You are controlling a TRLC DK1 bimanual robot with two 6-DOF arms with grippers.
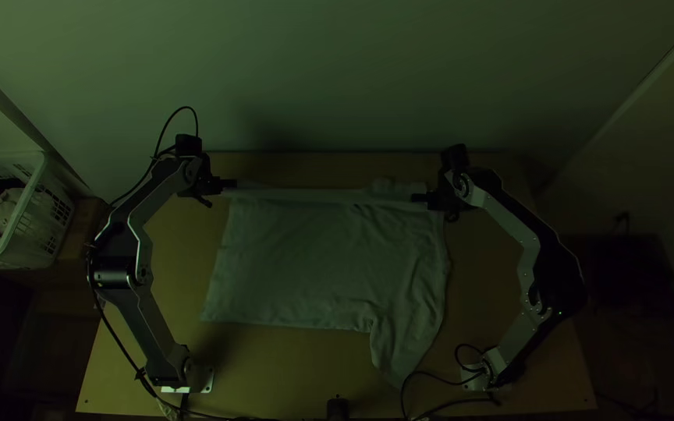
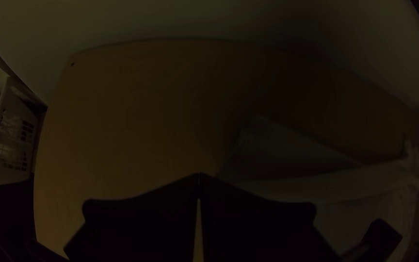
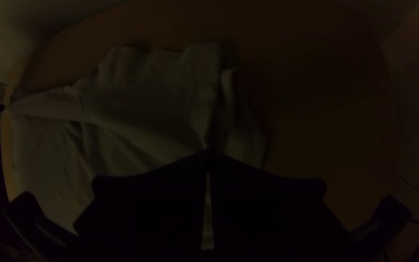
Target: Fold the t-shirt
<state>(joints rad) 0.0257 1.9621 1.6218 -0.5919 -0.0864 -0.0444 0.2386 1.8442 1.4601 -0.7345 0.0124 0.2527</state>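
The pale t-shirt [image 1: 329, 261] lies spread over the middle of the table, one sleeve-like part pointing to the near edge. Its far edge is drawn into a straight band between the grippers. My left gripper [image 1: 232, 185] is shut on that band's left end, my right gripper [image 1: 418, 198] on its right end. In the left wrist view, the left gripper [image 2: 199, 176] has its tips together where the t-shirt [image 2: 316, 187] begins. In the right wrist view, the right gripper [image 3: 207, 153] pinches the t-shirt [image 3: 146, 106], with bunched folds around the tips. Cloth between the fingers is hidden.
A white laundry basket [image 1: 37, 210] holding cloth items stands beyond the table's left edge. Bare wooden table [image 1: 274, 359] shows at the near side. A wall rises behind the far edge, and black cables lie near both arm bases.
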